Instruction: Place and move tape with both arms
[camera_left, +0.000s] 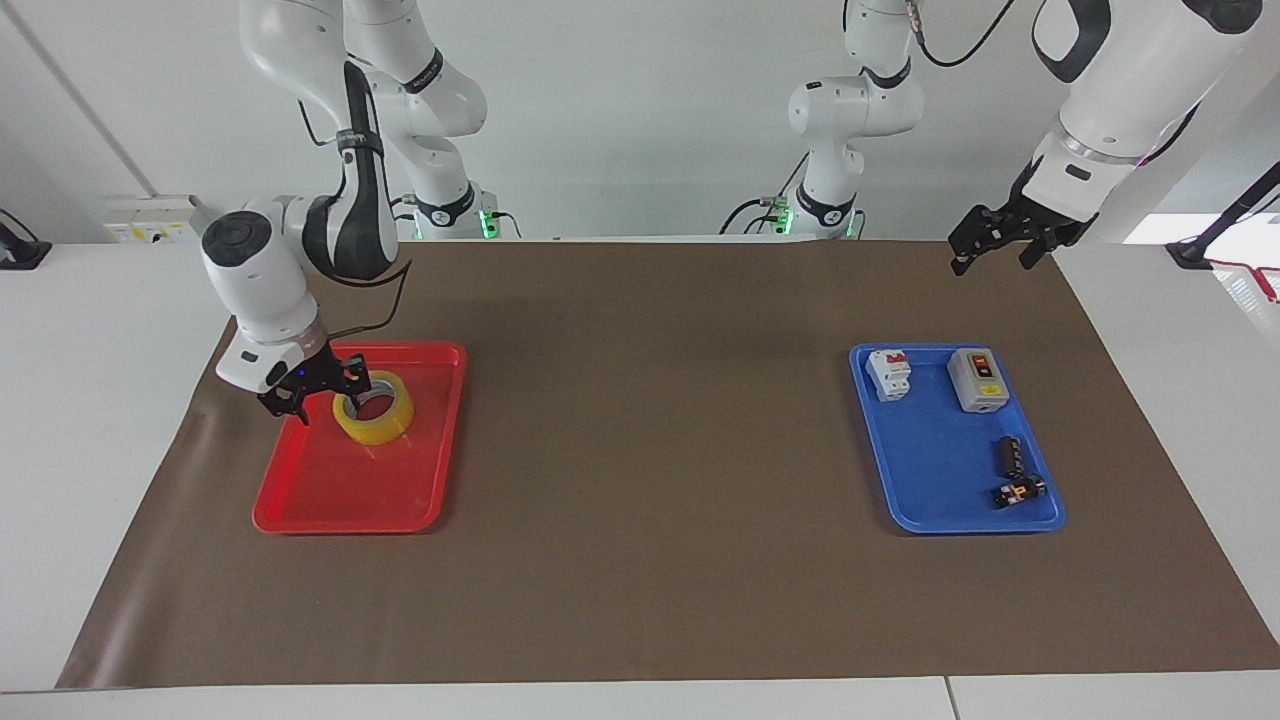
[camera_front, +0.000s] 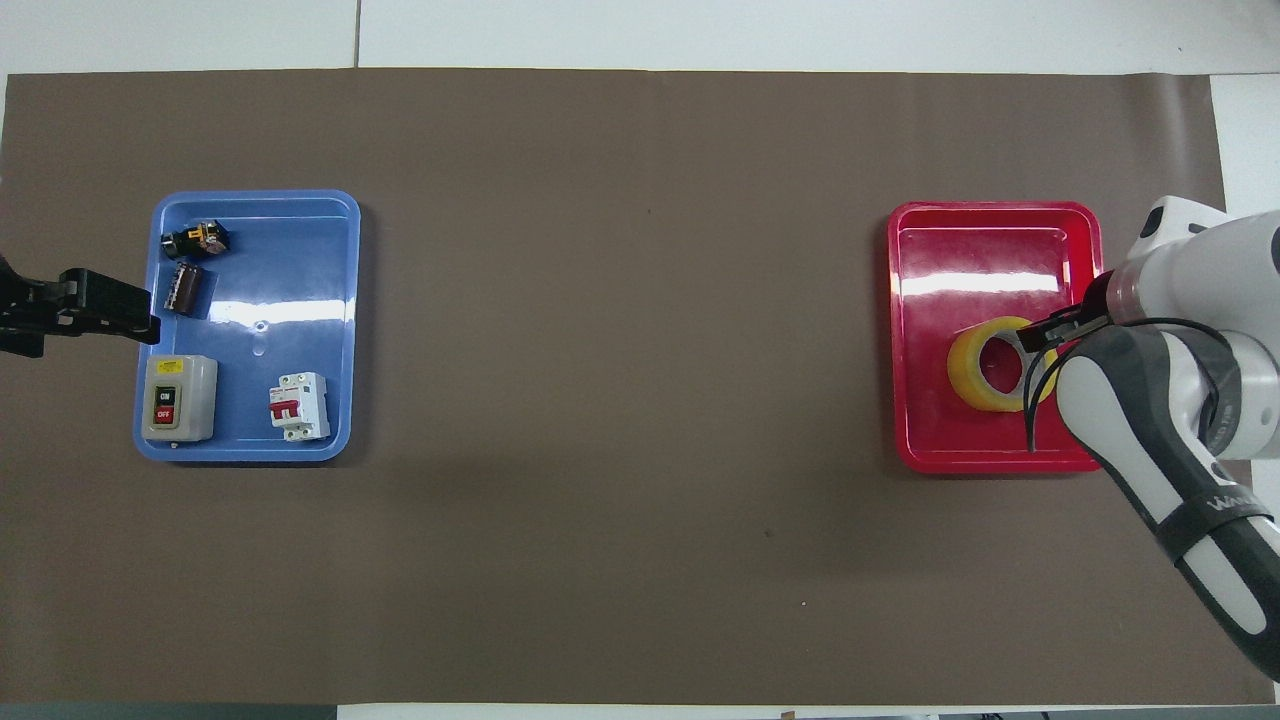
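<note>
The left gripper (camera_left: 988, 247) (camera_front: 100, 310) hangs in the air over the brown mat (camera_left: 650, 450) (camera_front: 620, 550) at the left arm's end of the table, beside the blue tray (camera_left: 905, 510) (camera_front: 300, 250) and holding nothing; its fingers are parted wide. That arm waits.

In the blue tray, the grey switch box (camera_left: 977, 379) (camera_front: 177, 398) and the white circuit breaker (camera_left: 888, 373) (camera_front: 298, 405) sit nearest the robots. Farther out lie a dark cylinder (camera_left: 1010, 455) (camera_front: 184, 288) and then a small black and yellow part (camera_left: 1017, 491) (camera_front: 197, 238).

At the right arm's end sits the red tray (camera_left: 340, 505) (camera_front: 990, 225). The tape (camera_left: 375, 420) (camera_front: 985, 365) lies flat in the half of it nearer the robots. The right gripper (camera_left: 318, 392) (camera_front: 1045, 335) is over that tray at the roll's edge, its 2 fingers spread apart and clasping nothing; 1 fingertip (camera_left: 355, 383) reaches over the roll's rim.
</note>
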